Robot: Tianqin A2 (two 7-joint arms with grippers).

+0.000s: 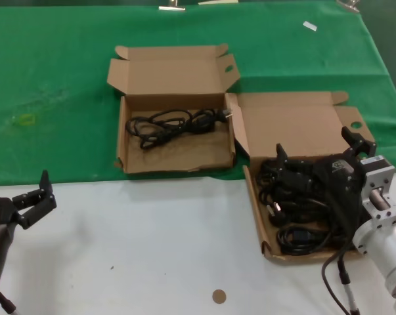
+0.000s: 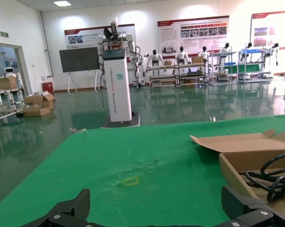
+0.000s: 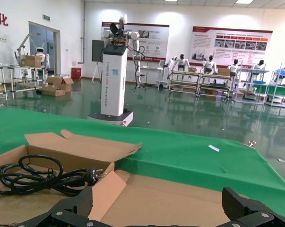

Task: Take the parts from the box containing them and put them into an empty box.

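right gripper [image 1: 319, 152] gapes wide, empty, just above the parts [image 1: 296, 203] in their box [image 1: 253, 190].

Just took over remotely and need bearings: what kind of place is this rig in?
Probably a robotics lab or showroom hall: humanoid robots stand along the far wall, display posters hang above them, and a white robot pedestal rises beyond the green-covered table.

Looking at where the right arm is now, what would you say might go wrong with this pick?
The right gripper, jaws open, sits over the box of cables, where several coils lie tangled; it may lift more than one. A trailing plug could snag the cardboard wall between the boxes. The far box already holds one cable, so a drop could pile unevenly.
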